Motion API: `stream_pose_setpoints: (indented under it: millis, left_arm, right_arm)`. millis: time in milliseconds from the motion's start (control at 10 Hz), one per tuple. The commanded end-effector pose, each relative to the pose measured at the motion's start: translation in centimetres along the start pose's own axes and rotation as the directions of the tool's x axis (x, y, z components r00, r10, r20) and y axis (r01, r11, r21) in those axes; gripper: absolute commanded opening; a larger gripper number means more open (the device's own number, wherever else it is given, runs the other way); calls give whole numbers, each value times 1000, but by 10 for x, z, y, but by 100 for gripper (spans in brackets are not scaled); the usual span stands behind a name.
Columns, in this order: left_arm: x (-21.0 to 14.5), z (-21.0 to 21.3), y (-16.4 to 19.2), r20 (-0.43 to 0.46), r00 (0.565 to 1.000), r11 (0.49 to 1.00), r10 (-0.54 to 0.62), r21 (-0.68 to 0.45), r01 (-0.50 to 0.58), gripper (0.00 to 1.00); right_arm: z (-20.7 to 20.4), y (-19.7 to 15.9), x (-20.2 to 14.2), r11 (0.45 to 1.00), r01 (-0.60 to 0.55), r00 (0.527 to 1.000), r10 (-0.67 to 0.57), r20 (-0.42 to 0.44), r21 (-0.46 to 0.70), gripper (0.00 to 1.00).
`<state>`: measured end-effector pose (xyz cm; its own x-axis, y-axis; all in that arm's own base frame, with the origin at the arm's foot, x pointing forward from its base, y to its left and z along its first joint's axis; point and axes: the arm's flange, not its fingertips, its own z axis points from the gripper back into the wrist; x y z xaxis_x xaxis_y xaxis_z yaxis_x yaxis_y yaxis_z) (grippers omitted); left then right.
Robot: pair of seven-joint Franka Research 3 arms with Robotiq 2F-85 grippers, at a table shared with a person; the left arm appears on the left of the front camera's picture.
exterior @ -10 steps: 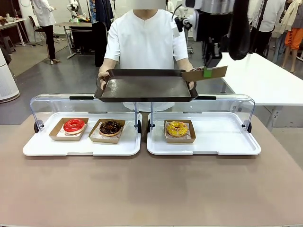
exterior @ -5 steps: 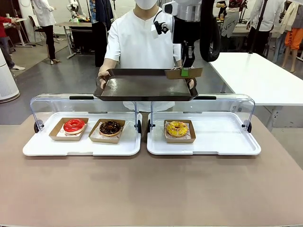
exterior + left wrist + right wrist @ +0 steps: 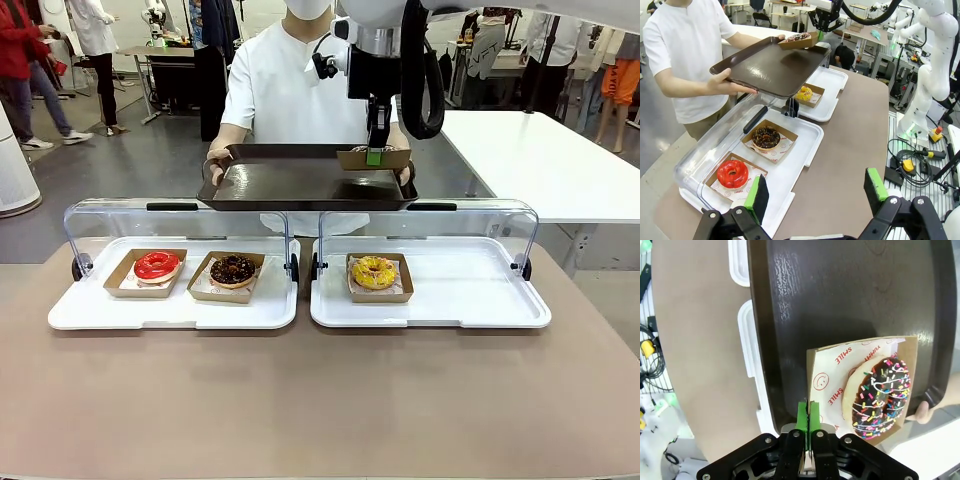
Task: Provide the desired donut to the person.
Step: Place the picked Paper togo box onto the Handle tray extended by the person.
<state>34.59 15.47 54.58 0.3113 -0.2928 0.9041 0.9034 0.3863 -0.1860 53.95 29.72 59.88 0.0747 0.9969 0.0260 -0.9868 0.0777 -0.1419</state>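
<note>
Right now the right gripper is pinching one edge of a small cardboard box, its green pads pressed together on the card. The box holds a chocolate donut with coloured sprinkles, which sits at about 4 o'clock in the right wrist view. In the front view the box hangs at the 2 o'clock corner of a dark tray, level with its rim; whether it touches the tray surface I cannot tell. The person in the white shirt stands at the table's 12 o'clock side and holds the tray with a hand on each end. The left gripper hangs over the table with its fingers spread wide and nothing between them. On the table lie two white trays side by side with their clear covers tipped back. The one at 9 o'clock carries a red donut and a dark chocolate donut. The one at 3 o'clock carries a yellow donut, each in its own box.
</note>
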Motion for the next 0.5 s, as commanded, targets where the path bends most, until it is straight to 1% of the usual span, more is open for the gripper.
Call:
stream_pose_setpoints:
  millis: [0, 400]
  left_arm:
    - [0, 1, -1, 7, 1000, 1000, -2, -2, 2, 100]
    - [0, 1, -1, 7, 1000, 1000, -2, -2, 2, 100]
  right_arm:
    - [-3, -10, -4, 999, 43, 999, -44, -22, -28, 2]
    - [-11, -9, -5, 1000, 22, 999, -22, 27, 3, 2]
